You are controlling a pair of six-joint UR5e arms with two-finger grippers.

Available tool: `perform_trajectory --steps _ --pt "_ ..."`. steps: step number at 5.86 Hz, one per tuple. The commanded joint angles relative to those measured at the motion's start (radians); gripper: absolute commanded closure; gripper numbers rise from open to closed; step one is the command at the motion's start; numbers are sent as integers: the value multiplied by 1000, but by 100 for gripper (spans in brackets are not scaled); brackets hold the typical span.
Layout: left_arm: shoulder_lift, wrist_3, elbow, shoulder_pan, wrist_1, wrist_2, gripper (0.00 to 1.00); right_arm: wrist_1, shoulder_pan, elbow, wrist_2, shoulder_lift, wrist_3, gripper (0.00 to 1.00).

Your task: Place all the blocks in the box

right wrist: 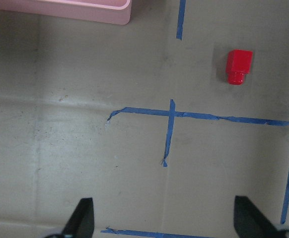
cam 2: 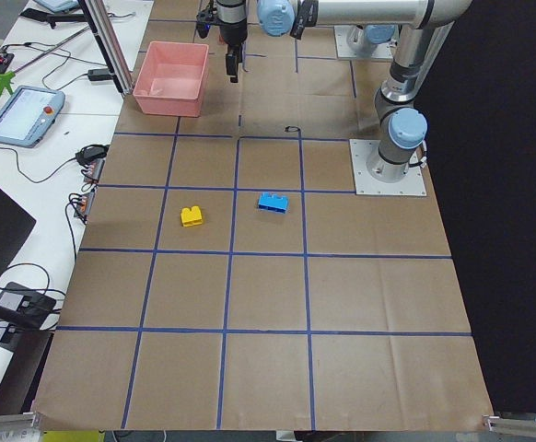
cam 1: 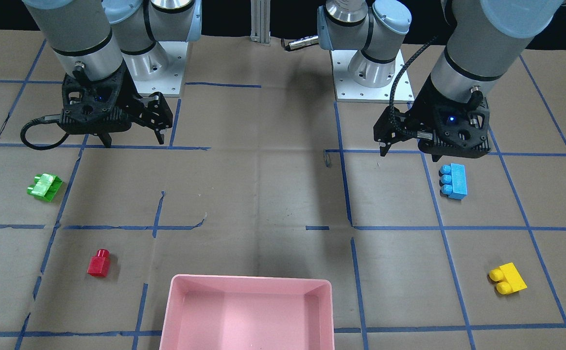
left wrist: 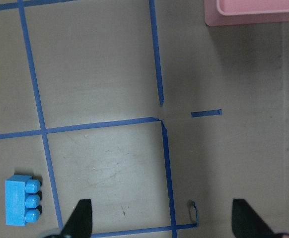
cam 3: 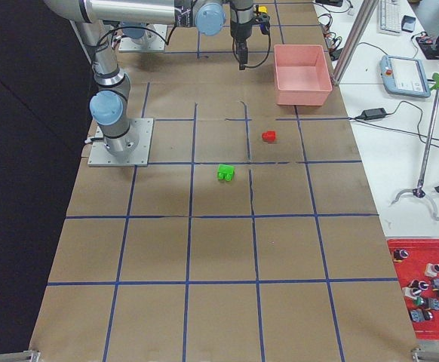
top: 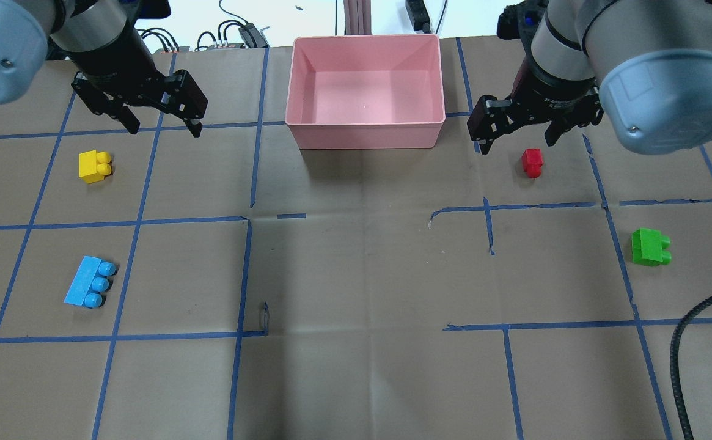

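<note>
On the taped surface [top: 362, 275] the four blocks lie well apart, two to each side of the pink box [top: 365, 137], which stands empty at the middle of the far edge. I judge this spread lets each arm clear its own half. The yellow brick [top: 94, 166] and light blue brick [top: 90, 282] are on the left arm's side, the red brick [top: 532, 162] and green brick [top: 650, 247] on the right's. Both claws hang above the surface, spread wide and holding nothing – the left claw [top: 165, 130] and the right claw [top: 517, 142] each flank the box. The wrist views show bare paper between the fingers, with blue off to one side and red ahead, so neither claw is lined up over a brick. No block is in the box – the task looks unstarted.
</note>
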Motion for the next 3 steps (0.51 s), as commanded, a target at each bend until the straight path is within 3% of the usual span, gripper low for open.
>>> perform_trajectory --steps 1,3 --pt "4 4 0 2 0 1 1 -15 -2 6 2 3 2 0" --pt "0 66 -9 27 -3 10 1 -15 -2 9 4 4 4 0"
